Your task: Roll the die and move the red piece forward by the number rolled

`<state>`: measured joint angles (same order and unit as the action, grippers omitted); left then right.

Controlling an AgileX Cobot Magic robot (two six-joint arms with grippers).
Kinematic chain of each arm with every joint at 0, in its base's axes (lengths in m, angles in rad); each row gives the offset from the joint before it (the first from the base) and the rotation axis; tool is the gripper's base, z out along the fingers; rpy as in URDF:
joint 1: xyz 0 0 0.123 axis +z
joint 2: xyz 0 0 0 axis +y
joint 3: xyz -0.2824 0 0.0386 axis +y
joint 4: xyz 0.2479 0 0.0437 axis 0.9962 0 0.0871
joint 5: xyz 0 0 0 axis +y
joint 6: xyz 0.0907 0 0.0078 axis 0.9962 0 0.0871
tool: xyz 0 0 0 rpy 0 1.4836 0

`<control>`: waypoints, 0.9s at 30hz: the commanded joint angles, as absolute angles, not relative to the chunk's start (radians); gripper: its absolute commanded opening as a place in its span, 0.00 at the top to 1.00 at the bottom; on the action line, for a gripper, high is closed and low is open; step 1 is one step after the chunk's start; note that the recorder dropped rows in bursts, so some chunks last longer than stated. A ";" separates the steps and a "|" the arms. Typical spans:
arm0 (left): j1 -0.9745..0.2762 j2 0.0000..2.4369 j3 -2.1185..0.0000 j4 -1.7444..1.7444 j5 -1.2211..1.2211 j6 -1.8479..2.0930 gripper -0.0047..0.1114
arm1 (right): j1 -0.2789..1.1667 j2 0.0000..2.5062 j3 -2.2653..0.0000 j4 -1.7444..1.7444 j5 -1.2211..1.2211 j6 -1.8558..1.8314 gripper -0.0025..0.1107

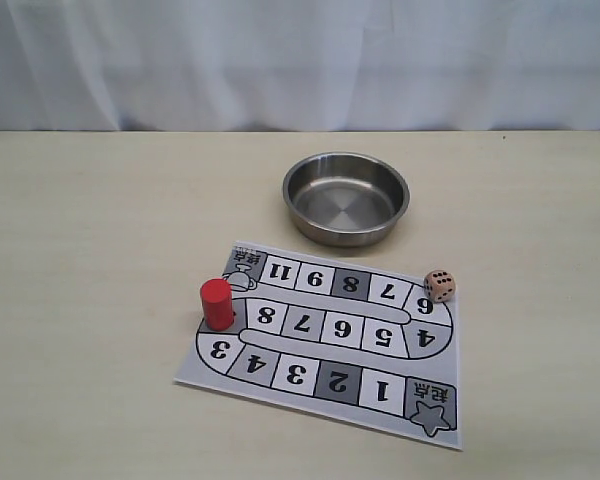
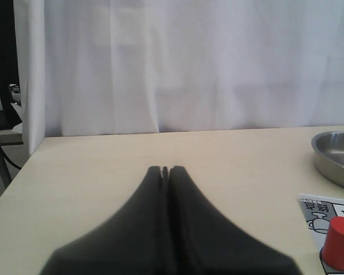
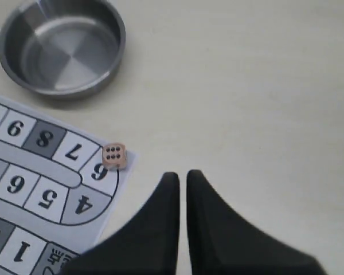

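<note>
Plainly, the die (image 1: 440, 285) shows six pips beside the 6 printed on the board (image 1: 442, 350); both arms' jaws pressed together.

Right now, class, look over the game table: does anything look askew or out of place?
The board lies skewed to the table edge. The die sits at the board's corner beside a 6 square, outside the empty steel bowl. Nothing looks spilled or damaged.

- Left gripper (image 2: 165, 171): closed, black jaws pressed together tip to tip, empty, held about level and pointing forward.
- Right gripper (image 3: 182, 175): closed, only a thin slit between the dark jaws, empty, aimed steeply downward.
</note>
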<state>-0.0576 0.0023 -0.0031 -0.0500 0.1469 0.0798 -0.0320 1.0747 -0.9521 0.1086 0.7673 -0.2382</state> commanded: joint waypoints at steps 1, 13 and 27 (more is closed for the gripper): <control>-0.059 0.000 0.000 -0.055 0.143 0.073 0.96 | -0.032 0.853 -0.946 0.114 0.788 -0.236 0.94; -0.059 0.000 0.000 -0.055 0.143 0.073 0.96 | -0.032 0.282 -0.946 0.167 0.841 -0.222 0.94; -0.059 0.000 0.000 -0.055 0.143 0.073 0.96 | -0.032 0.000 -0.851 0.170 0.841 -0.224 0.94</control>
